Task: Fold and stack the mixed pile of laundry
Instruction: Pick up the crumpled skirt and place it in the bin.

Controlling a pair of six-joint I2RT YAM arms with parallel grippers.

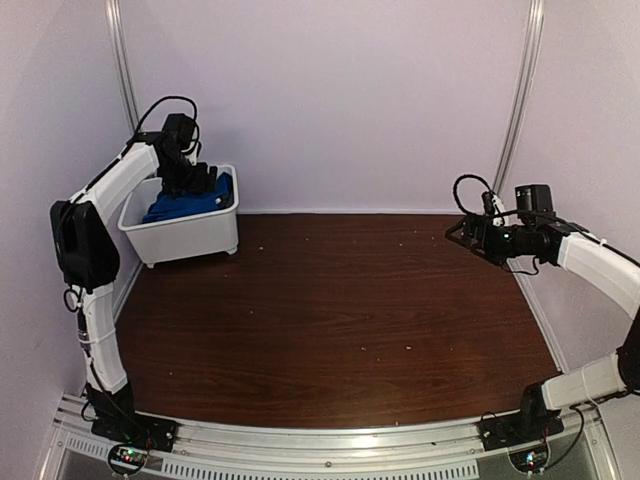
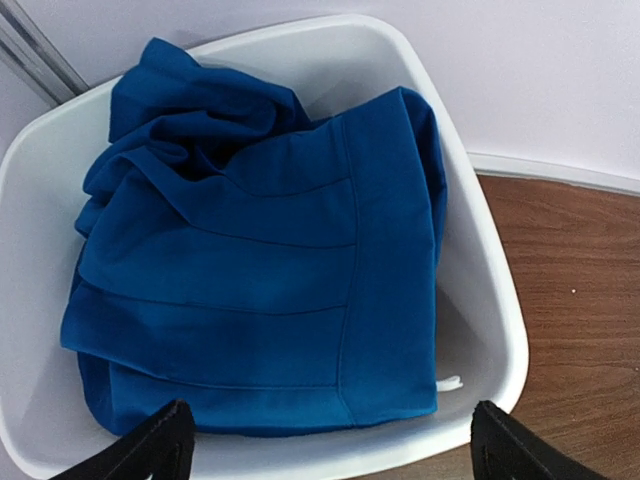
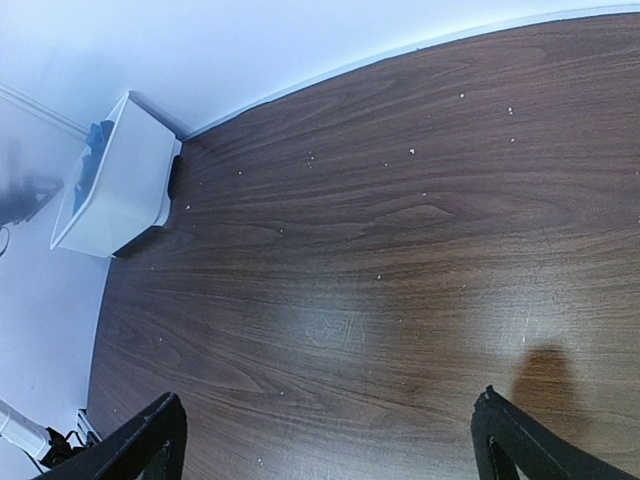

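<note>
fingertips of our left gripper [image 2: 325, 450] poke in at the bottom corners of the left wrist view, spread wide with nothing between them, hanging right over the white bin [image 2: 495, 300]. the blue garment [image 2: 260, 290] sits crumpled inside it and fills most of the tub; in the overhead frame that's the upper left. we can't see the orange-red shirt anywhere. maybe it's buried under the blue one, can't tell. our right gripper [image 3: 325, 445] is wide too, holding nothing, off at the right of the overhead frame above bare wood.

what worries us: the bin looks light, so a pinch that catches its wall, or a fold snagging on the rim, could drag or tip the whole thing. grabbing just one loose fold would probably bring the cloth up in a lump.

the table [image 1: 340, 320] is dark glossy wood grain dotted with pale specks. the walls [image 1: 350, 100] are plain pale lilac, with a white strip at the base and metal rails [image 1: 122, 70] in the back corners.
</note>
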